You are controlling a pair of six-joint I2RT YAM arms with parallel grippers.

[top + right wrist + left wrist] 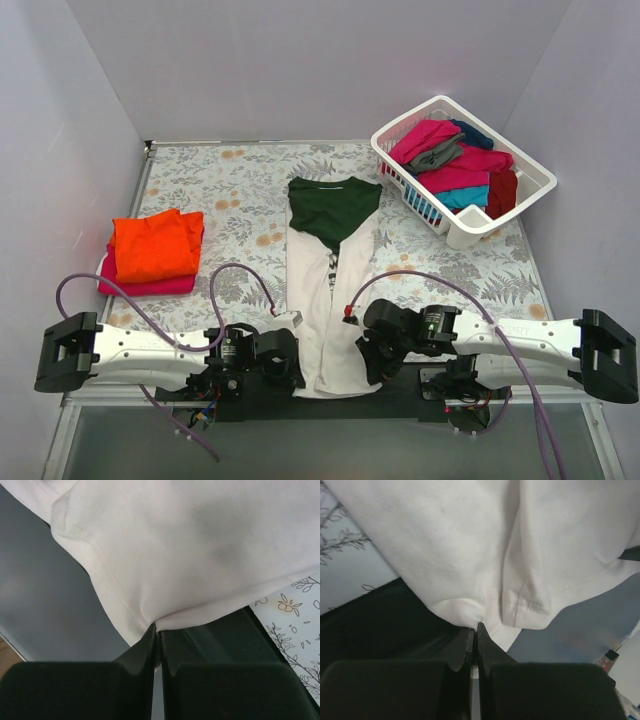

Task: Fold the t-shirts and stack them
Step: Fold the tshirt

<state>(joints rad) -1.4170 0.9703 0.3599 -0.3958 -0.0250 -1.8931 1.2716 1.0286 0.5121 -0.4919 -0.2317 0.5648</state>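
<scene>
Cloth spans the table cover (230, 180) near to far: the cream-white t-shirt (312, 330), folded narrow, green sleeves at the far end. From above the hem shows between my grippers; the wrist views show my left gripper (474, 630) and right gripper (157, 627) each clenched on a near hem corner.

A folded stack (155, 255) lies left on the table cover (240, 175), the spread shirt (330, 300) centre. A basket (470, 232) of loose shirts (455, 165) sits far right.
</scene>
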